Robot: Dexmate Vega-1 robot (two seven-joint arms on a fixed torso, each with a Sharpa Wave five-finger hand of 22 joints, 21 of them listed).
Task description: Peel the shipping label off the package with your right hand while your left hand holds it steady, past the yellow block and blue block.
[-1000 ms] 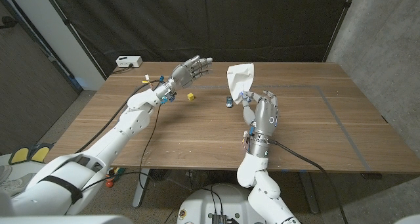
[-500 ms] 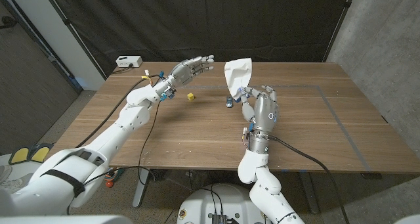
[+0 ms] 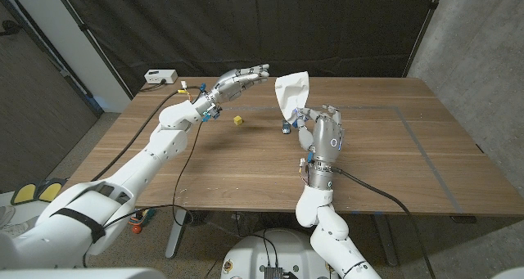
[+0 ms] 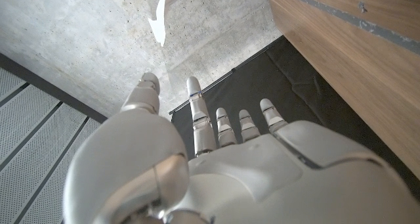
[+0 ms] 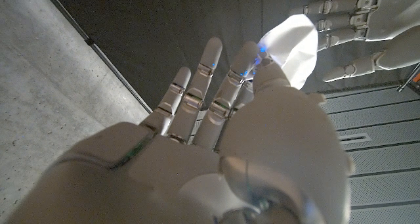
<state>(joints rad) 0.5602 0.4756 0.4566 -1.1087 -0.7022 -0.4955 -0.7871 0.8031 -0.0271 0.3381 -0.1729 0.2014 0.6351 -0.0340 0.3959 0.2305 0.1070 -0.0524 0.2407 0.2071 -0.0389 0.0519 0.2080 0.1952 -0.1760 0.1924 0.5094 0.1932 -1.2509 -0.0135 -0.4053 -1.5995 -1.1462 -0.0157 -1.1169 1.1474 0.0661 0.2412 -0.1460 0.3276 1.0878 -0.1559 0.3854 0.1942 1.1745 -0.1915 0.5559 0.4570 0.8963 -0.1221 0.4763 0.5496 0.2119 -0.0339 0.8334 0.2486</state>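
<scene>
My right hand (image 3: 324, 134) pinches the lower corner of the white package (image 3: 294, 93) and holds it upright above the table's middle. In the right wrist view the package (image 5: 293, 49) shows at the fingertips (image 5: 257, 53). My left hand (image 3: 242, 77) hovers just left of the package, fingers stretched out towards it with a small gap left. In the left wrist view its spread fingers (image 4: 197, 112) point at a white edge of the package (image 4: 163, 10). The yellow block (image 3: 238, 119) and the blue block (image 3: 285, 128) lie on the table below both hands.
A white box (image 3: 160, 77) with a cable sits at the table's back left corner. Grey tape lines (image 3: 413, 136) mark the wooden table (image 3: 229, 173) on the right. A black curtain hangs behind the table.
My left hand has moved up and to the right, closer to the package. My right hand has carried the package a little to the left and higher.
</scene>
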